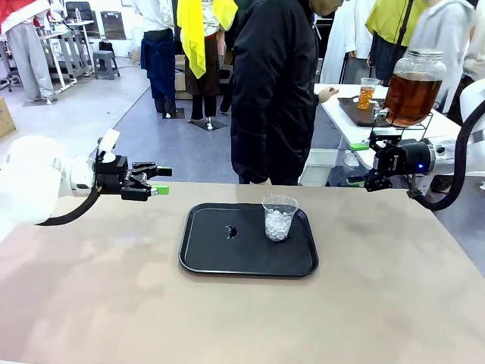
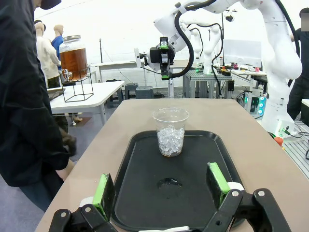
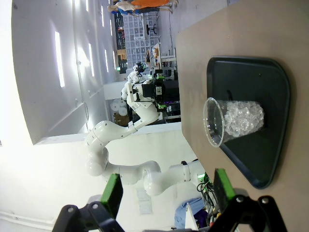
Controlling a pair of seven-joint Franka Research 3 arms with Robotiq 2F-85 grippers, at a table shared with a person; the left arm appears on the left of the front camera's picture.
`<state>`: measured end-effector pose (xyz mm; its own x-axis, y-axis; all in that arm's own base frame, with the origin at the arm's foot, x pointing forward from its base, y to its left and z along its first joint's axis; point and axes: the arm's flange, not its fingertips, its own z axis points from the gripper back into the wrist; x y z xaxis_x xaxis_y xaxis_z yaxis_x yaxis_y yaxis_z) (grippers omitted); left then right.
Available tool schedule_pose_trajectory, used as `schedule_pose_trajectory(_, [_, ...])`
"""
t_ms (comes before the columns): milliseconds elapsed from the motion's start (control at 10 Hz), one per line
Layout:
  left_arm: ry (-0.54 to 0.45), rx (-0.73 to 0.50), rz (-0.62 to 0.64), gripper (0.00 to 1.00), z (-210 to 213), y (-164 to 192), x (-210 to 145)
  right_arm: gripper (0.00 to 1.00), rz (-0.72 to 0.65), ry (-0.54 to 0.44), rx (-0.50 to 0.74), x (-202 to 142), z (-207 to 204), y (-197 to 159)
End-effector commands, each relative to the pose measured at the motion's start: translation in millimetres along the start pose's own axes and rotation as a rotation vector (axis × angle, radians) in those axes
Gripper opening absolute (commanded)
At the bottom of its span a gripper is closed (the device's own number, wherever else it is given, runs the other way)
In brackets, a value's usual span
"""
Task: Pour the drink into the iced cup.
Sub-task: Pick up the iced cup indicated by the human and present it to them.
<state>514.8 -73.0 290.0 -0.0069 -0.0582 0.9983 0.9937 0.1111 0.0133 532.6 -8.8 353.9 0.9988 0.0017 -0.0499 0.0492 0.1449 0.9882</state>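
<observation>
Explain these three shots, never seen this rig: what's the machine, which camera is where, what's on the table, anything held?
Two white robot arms share a tan table with a person at the far side. The front view looks across from between the arms; the other two come from a camera on each arm's wrist, looking along its green-padded fingers. On the table lies a black tray with a clear cup of ice standing on it. The left tool and right tool hang open at either side, holding nothing. The amber drink sits in a glass jar on a side table behind.
</observation>
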Motion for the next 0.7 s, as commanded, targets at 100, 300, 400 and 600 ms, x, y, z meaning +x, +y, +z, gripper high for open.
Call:
schedule_pose_trajectory(100, [0.005,0.004,-0.003,1.00,-0.6,0.2,1.6,1.00,0.004,-0.002,-0.002,1.0,0.1,1.9])
schedule_pose_trajectory(300, [0.005,0.004,-0.003,1.00,-0.6,0.2,1.6,1.00,0.004,-0.002,-0.002,1.0,0.1,1.9])
schedule_pose_trajectory(400, [0.005,0.004,-0.003,1.00,-0.6,0.2,1.6,1.00,0.004,-0.002,-0.002,1.0,0.1,1.9])
schedule_pose_trajectory(600, [0.005,0.004,-0.003,1.00,-0.6,0.2,1.6,1.00,0.004,-0.002,-0.002,1.0,0.1,1.9])
